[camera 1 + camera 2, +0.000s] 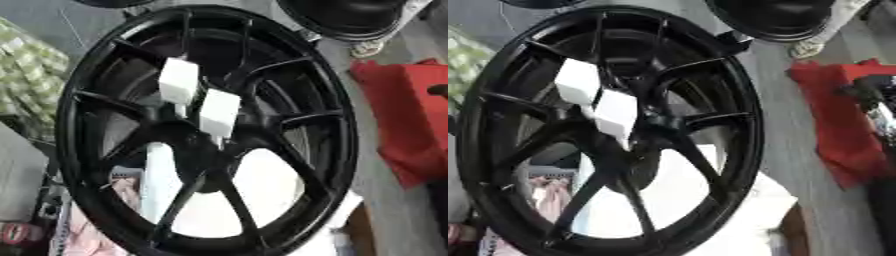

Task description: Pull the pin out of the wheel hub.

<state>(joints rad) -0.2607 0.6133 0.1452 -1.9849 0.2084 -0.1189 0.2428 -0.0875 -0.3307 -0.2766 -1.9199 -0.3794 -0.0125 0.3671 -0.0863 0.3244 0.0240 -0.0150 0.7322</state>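
Right in front of the robot's head, filling nearly the whole view, stands a large glossy black alloy wheel hub (206, 130) with thin spokes, upright and leaning a little so its open face looks toward the camera. Its rim runs from the top edge of the view down to the bottom, and pale surfaces and clutter show through the gaps between the lower spokes. To the right of the wheel hub, apart from it, a bright red box or cloth-covered shape (407, 117) sits on the grey floor. Beyond the wheel's upper right rim lies part of another round black object (350, 17), dark and rimmed like a tyre or second wheel, cut off by the top edge. At the left edge a green-and-white checked fabric (26, 65) shows behind the rim. Near the middle of the wheel hub, just above the centre where the spokes meet, two white block-shaped pins (199, 97) stick out of the face side by side, the upper-left one slightly higher, the lower-right one closest to the centre boss; both are seated in the wheel and nothing touches them. Neither of the robot's hands appears in either eye view, so I cannot tell how their fingers are set.
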